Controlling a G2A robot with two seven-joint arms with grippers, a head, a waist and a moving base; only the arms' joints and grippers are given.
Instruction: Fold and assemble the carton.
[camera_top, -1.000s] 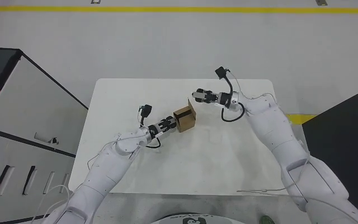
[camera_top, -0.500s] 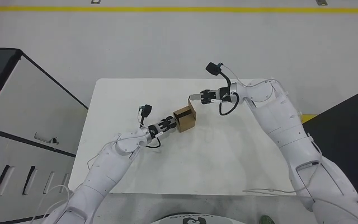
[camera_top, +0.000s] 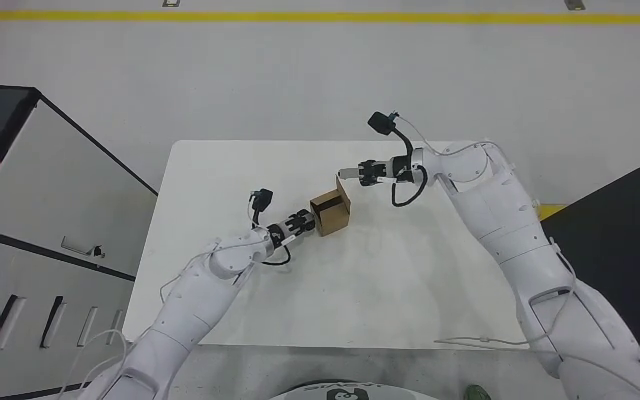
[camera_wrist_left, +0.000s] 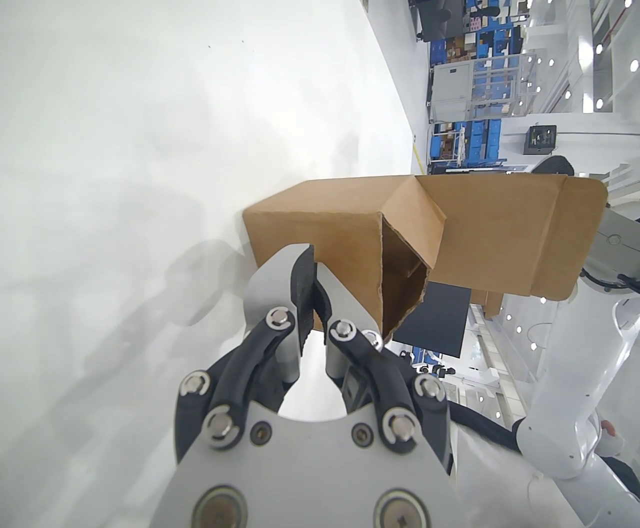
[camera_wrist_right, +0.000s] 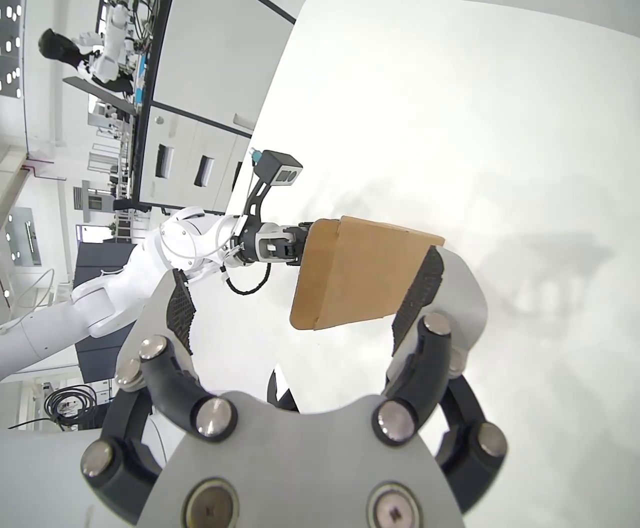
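Note:
A small brown carton (camera_top: 331, 212) stands on the white table (camera_top: 400, 290), with one end open and a flap sticking out toward the far side. My left gripper (camera_top: 308, 221) is at its near-left side. In the left wrist view this gripper (camera_wrist_left: 310, 280) is shut, its tips against the carton's wall (camera_wrist_left: 325, 235), with no cardboard between the pads. My right gripper (camera_top: 347, 177) is at the carton's far edge. In the right wrist view it (camera_wrist_right: 305, 272) is open wide with the carton's flap (camera_wrist_right: 360, 270) still beyond its fingertips, neither pad (camera_wrist_right: 422, 287) touching the cardboard. The left gripper (camera_wrist_right: 295, 243) shows behind the carton.
A grey cabinet (camera_top: 60, 200) stands just off the table's left side. The carton sits near the table's middle, with bare tabletop all around it. A yellow floor line (camera_top: 320, 16) runs behind the table.
The right arm has turned its wrist. The left arm and the carton have stayed put.

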